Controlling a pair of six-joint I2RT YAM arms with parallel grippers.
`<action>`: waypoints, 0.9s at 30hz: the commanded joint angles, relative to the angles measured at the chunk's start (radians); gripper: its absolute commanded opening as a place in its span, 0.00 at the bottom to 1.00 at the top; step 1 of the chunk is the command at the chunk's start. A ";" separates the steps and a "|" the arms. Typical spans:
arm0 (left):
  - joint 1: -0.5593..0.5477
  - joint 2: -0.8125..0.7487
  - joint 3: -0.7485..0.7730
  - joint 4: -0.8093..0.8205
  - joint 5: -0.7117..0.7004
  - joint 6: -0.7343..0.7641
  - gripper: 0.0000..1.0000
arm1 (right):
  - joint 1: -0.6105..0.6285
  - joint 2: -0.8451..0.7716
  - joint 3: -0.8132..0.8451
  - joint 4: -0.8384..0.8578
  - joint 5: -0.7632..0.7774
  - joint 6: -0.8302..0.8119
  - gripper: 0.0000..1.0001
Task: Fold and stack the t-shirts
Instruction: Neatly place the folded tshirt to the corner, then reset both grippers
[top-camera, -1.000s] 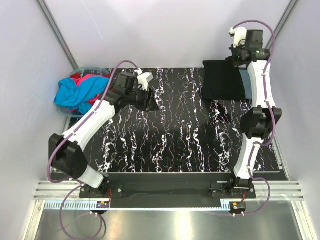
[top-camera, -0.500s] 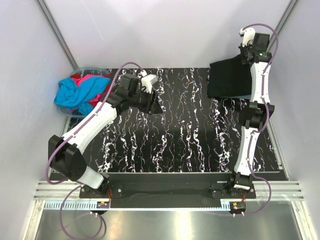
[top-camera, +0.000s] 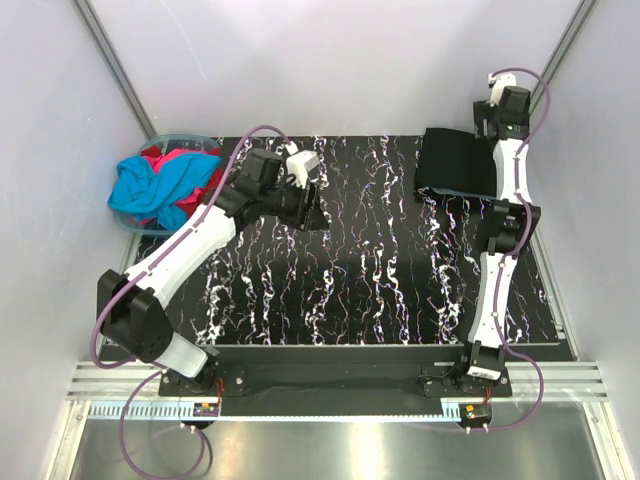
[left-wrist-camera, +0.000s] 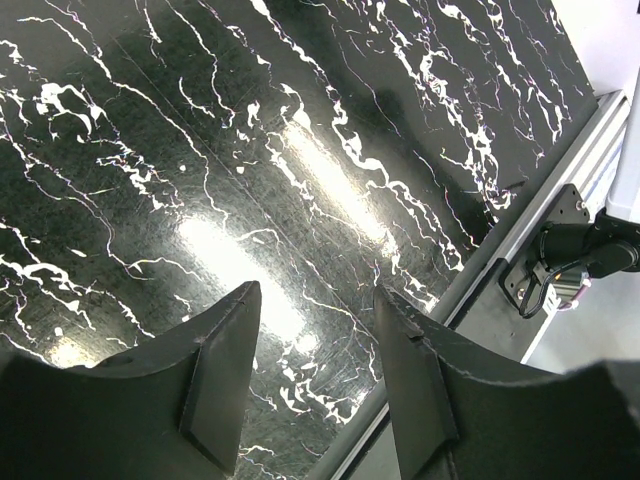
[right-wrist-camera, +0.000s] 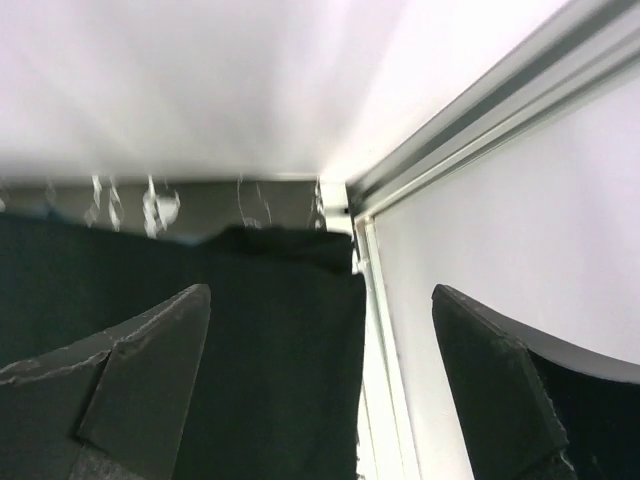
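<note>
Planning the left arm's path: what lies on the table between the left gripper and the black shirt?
Nothing; in the top view, only bare marbled table separates the left gripper from the black shirt.

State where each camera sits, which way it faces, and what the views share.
Top external: high behind the robot, looking down on the table, left arm, right arm, the black t-shirt and the cyan and red t-shirts.
Left wrist: on the left arm, facing down at marbled table; left jaws apart, empty.
Right wrist: on the right arm, facing the far right corner over the black t-shirt; right jaws apart, empty.
Shared: top and right wrist both show the black t-shirt.
</note>
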 joint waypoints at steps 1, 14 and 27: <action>-0.006 -0.019 -0.003 0.030 -0.007 0.016 0.55 | 0.007 -0.141 -0.004 0.117 -0.003 0.114 1.00; 0.026 -0.151 -0.001 0.056 -0.071 0.028 0.55 | 0.099 -0.892 -0.714 -0.214 -0.281 0.740 1.00; 0.060 -0.455 -0.075 0.069 -0.186 -0.051 0.99 | 0.222 -1.641 -1.468 -0.177 -0.613 1.006 1.00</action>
